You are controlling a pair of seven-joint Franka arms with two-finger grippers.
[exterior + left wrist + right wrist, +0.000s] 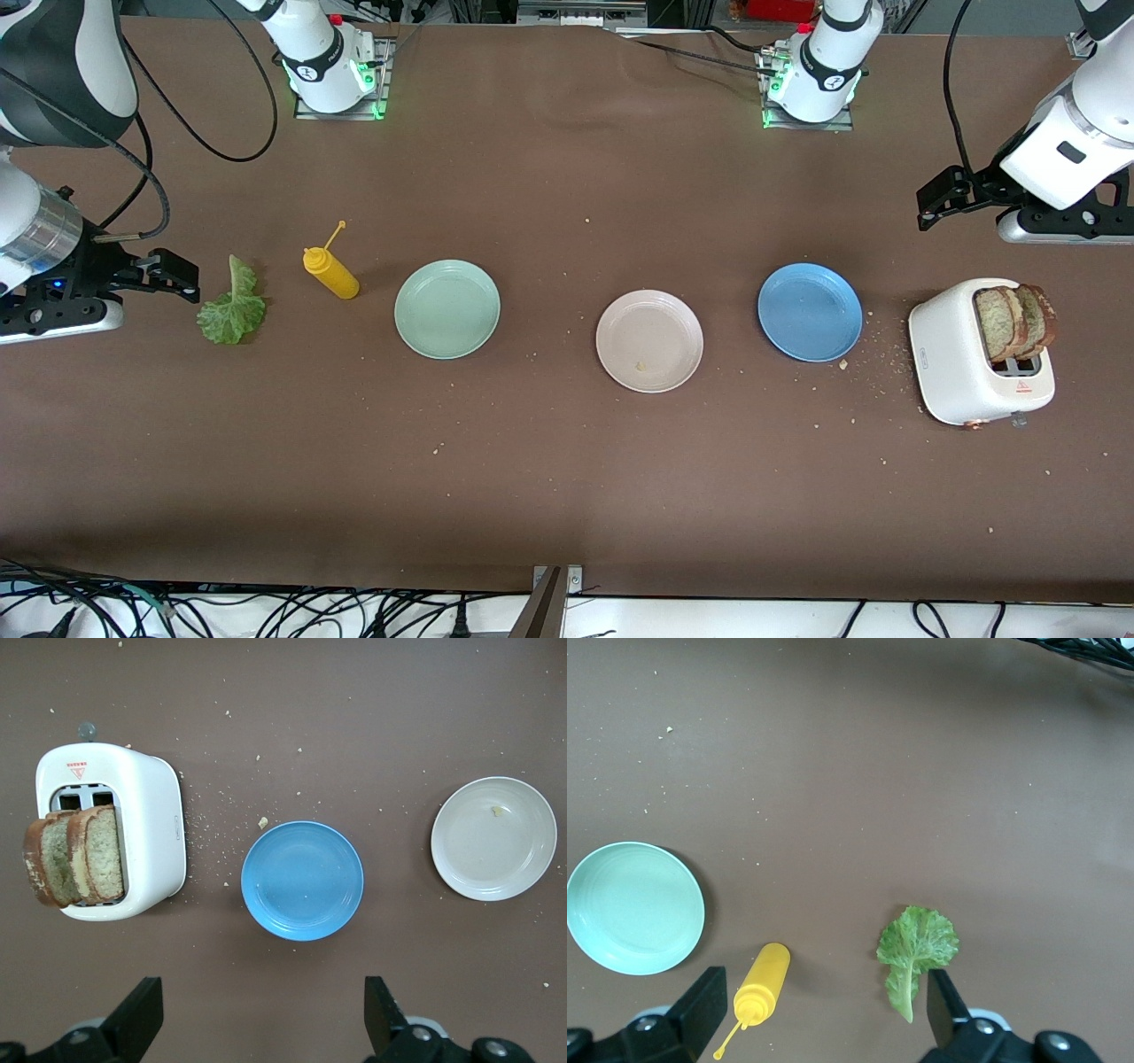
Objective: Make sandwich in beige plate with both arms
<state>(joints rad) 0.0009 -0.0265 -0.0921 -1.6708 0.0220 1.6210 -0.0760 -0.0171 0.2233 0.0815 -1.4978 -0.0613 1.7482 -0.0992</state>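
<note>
The beige plate (649,341) lies in the middle of the table, holding only a crumb; it also shows in the left wrist view (493,839). Two brown bread slices (1016,321) stand in the white toaster (961,372) at the left arm's end, seen in the left wrist view too (75,858). The green lettuce leaf (232,306) lies flat at the right arm's end, seen in the right wrist view too (915,948). My left gripper (930,204) is open and empty, up over the table by the toaster. My right gripper (182,276) is open and empty, up over the table by the lettuce.
A yellow squeeze bottle (330,272) lies between the lettuce and a mint-green plate (447,308). A blue plate (810,311) lies between the beige plate and the toaster. Crumbs are scattered around the toaster.
</note>
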